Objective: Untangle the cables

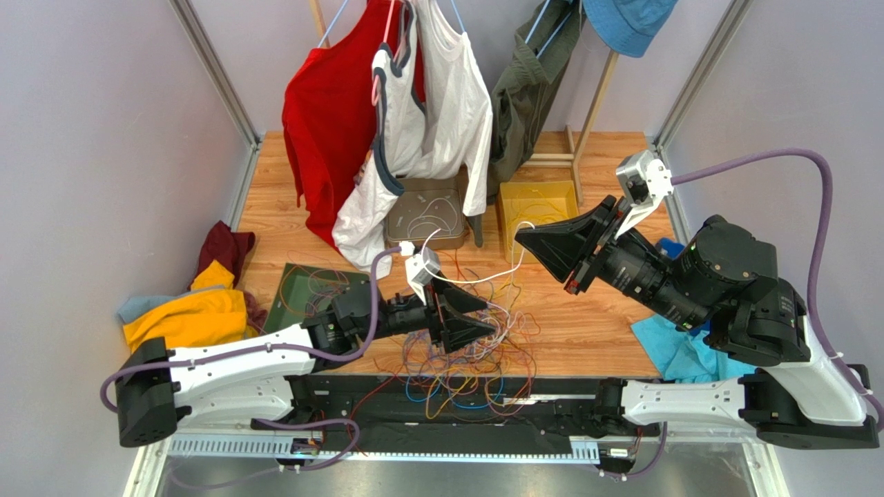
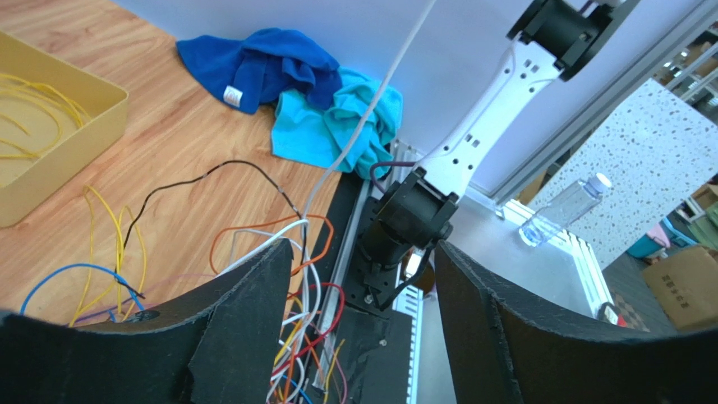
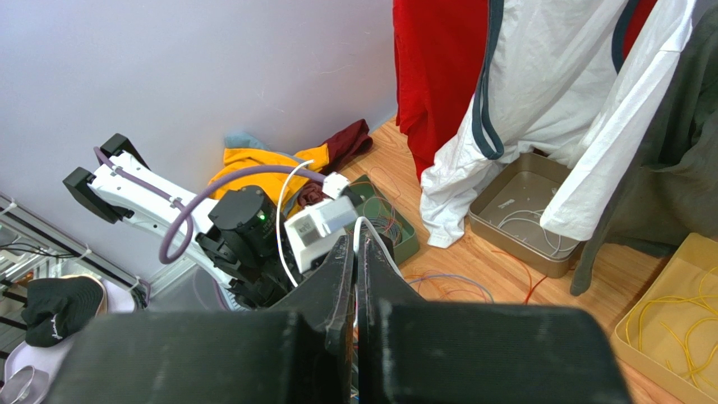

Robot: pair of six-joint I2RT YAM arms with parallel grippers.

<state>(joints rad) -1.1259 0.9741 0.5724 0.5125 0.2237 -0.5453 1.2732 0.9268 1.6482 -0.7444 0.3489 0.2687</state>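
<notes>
The cables (image 1: 472, 357) lie in a loose snarl of orange, red, blue, yellow and white wires at the table's near edge. My left gripper (image 1: 488, 317) is open and sits well above the snarl. In the left wrist view several cables (image 2: 291, 328) run beside its left finger (image 2: 244, 320), and nothing is held between the jaws. My right gripper (image 1: 522, 242) is raised above the table and shut on a white cable (image 1: 488, 278). That white cable shows pinched at the fingertips in the right wrist view (image 3: 364, 229), and it stretches taut down to the snarl.
A yellow tray (image 1: 537, 205) with yellow wires, a tan tray (image 1: 423, 212) and a green tray (image 1: 311, 290) stand behind the snarl. Clothes (image 1: 394, 114) hang on a rack at the back. Blue towels (image 1: 674, 352) lie right, and yellow and maroon cloths (image 1: 192, 311) lie left.
</notes>
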